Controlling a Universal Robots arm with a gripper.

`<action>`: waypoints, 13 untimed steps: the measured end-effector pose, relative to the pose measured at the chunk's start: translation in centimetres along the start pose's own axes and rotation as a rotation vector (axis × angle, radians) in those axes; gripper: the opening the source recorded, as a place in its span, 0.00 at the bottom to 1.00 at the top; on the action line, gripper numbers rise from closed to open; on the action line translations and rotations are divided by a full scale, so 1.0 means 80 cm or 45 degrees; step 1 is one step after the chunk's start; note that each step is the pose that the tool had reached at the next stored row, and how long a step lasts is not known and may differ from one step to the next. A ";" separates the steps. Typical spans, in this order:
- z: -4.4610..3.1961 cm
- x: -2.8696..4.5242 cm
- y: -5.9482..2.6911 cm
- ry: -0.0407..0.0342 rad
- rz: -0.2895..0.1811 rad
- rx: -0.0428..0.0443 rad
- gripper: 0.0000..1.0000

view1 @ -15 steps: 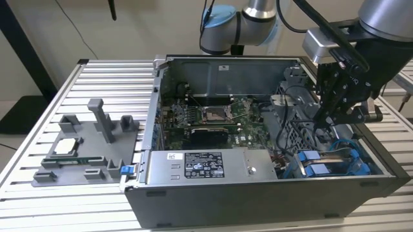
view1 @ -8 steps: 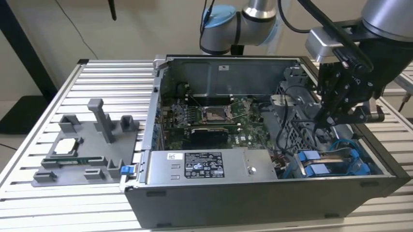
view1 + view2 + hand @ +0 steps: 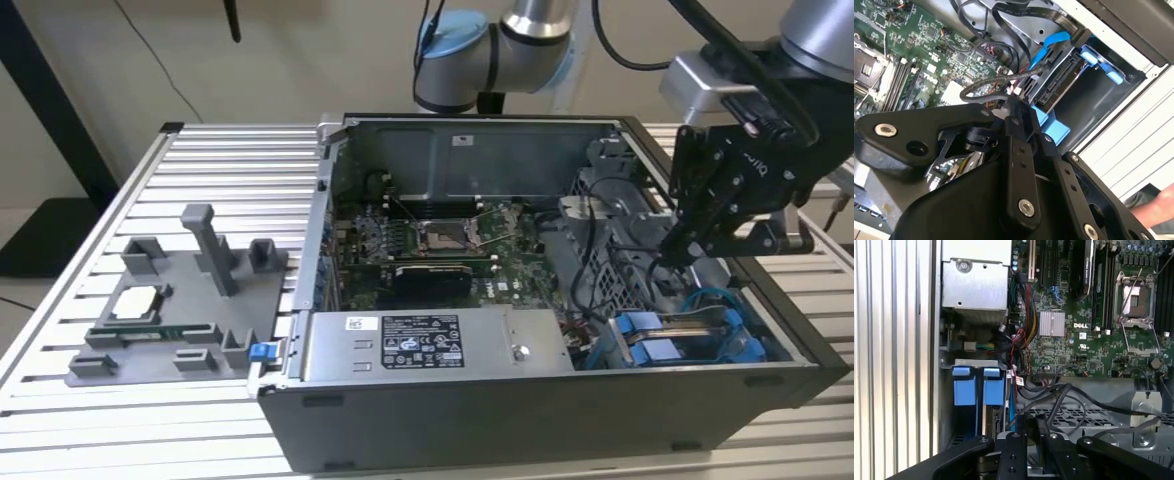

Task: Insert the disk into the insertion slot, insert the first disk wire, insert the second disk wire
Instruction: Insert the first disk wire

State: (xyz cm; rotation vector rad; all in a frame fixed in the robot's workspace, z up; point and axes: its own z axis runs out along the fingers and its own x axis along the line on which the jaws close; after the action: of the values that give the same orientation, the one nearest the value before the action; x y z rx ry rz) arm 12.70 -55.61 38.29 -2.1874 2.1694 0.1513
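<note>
Nearest the wrist cameras was the gripper (image 3: pixel 1010 106), its black fingers drawn together and, as far as I could judge, pinched on the end of a thin black wire (image 3: pixel 999 79) that looped away from the tips toward the drive bay. Just beyond lay the disk (image 3: pixel 1064 77), seated in the insertion slot (image 3: pixel 1094 107) with its connector edge turned toward the claw. In the exterior view that bay sat at about four o'clock in the open case, with the claw just above it at three o'clock. A blue cable (image 3: pixel 1051 45) ran down to the same edge, though whether it was fully plugged in could not be told. The wire looked light and limp, so it would likely buckle if pushed by the cord. The stiff plug at its end seemed the place to hold it, kept square because the contacts would be fragile. The disk itself I took to be rigid and fairly heavy, best handled by its blue frame and not by the label face. Farther off, the motherboard (image 3: pixel 1079 340) filled the middle of the case and the grey power-supply box (image 3: pixel 427 345) lay at six o'clock. A grey fixture (image 3: pixel 200 290) stood out on the ribbed table (image 3: pixel 214 160) at nine o'clock.
</note>
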 end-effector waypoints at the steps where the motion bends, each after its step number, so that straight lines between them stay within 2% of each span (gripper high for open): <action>1: 0.0001 0.0002 -0.003 -0.0002 0.001 -0.010 0.00; 8: 0.0011 0.0012 -0.021 -0.0008 0.009 -0.081 0.00; 9: 0.0013 0.0013 -0.022 -0.0009 0.010 -0.088 0.00; 13: 0.0012 0.0012 -0.023 -0.0007 0.010 -0.089 0.00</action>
State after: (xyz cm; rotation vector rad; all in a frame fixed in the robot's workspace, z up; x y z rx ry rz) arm 14.52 -55.68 38.13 -2.2147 2.2053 0.2315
